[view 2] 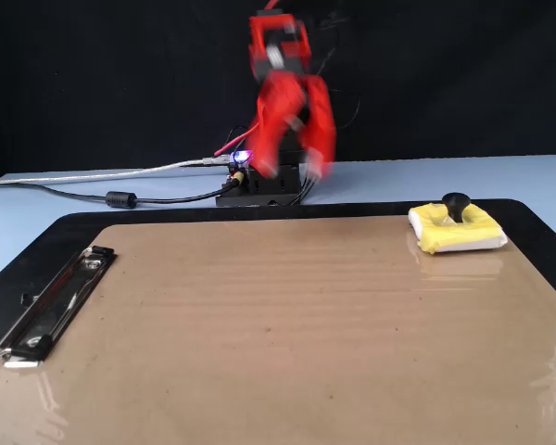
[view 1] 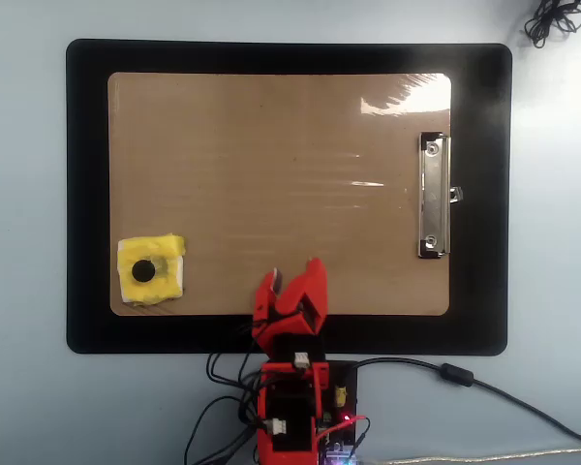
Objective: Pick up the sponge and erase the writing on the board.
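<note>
The yellow sponge (view 1: 151,271) with its black centre knob lies on the near-left corner of the tan board (view 1: 271,165) in the overhead view. In the fixed view the sponge (view 2: 456,229) sits at the far right of the board (view 2: 259,324). The red gripper (view 1: 291,273) is open and empty. It hovers over the board's near edge, well to the right of the sponge. Motion blurs the gripper (view 2: 289,171) in the fixed view, raised in front of the arm's base. The writing is out of view in both views; the board's surface shows only glare.
A silver clip (view 1: 432,196) sits at the board's right end in the overhead view, and the clip (view 2: 51,311) is at the left in the fixed view. A black mat (view 1: 87,194) lies under the board. The arm's base and cables (view 2: 259,185) are behind the mat.
</note>
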{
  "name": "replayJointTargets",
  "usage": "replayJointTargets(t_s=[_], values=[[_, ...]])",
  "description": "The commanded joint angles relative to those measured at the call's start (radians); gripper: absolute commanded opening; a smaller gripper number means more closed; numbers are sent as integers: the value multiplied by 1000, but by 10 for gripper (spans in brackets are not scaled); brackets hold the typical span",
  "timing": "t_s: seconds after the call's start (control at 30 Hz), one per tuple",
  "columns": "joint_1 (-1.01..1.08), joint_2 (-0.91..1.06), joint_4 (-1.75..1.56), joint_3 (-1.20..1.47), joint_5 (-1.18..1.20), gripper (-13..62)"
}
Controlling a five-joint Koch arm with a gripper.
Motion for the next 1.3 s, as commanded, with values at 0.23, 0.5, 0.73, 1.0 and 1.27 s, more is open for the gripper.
replayJointTargets(t_s=[0.23, 0.5, 0.73, 1.0, 1.27], values=[[304, 11, 476, 212, 107, 334], [265, -167, 348, 273, 46, 335], [265, -167, 348, 273, 46, 343], [265, -167, 348, 273, 46, 343], [265, -167, 348, 273, 46, 345]])
